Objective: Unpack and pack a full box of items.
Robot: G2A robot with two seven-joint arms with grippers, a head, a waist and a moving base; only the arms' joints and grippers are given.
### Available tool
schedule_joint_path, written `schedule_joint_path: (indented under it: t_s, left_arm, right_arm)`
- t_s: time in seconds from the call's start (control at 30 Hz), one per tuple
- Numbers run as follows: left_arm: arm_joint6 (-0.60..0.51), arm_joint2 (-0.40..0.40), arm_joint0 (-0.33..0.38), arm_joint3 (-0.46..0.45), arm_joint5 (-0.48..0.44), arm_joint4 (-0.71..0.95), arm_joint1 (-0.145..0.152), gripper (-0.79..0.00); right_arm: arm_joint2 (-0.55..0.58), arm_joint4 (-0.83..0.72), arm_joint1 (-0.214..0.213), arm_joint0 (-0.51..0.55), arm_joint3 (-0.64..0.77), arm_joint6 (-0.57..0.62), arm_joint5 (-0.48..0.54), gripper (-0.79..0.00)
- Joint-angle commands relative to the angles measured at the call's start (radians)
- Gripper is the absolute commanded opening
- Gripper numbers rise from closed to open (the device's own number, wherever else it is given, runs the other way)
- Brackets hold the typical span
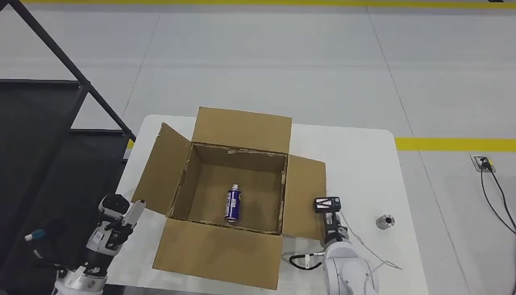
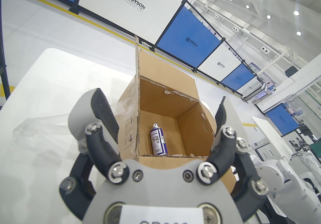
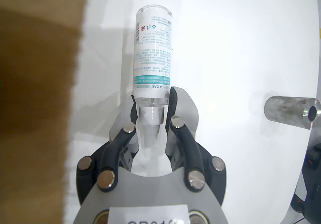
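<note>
An industrial test hall — blue-and-white partition panels [image 2: 130, 1], yellow floor line [image 1: 242, 1]

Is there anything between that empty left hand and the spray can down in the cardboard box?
Yes. A wall of the box and the flap splayed outward from it stand between the open left hand and the spray can lying on the box floor. From above, nothing visible covers the can.
</note>
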State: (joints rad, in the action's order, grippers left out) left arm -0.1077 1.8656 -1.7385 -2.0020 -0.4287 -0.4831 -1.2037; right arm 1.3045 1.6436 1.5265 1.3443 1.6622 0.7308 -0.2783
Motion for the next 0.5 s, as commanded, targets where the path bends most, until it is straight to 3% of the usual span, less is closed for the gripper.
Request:
schedule_joint_path:
  t_s: [0.0,0.47]
  left_arm:
    - [0.001,0.001,0.000,0.000,-0.003,-0.001,0.000,0.000]
    - [-0.001,-0.001,0.006,-0.002,-0.005,-0.009,0.000,0.000]
  right_arm:
    - [0.019,-0.016,-0.001,0.014,0.025,-0.010,-0.008,-0.785]
    - [0.194,-0.266,-0.010,0.158,0.296,-0.127,-0.039,-0.785]
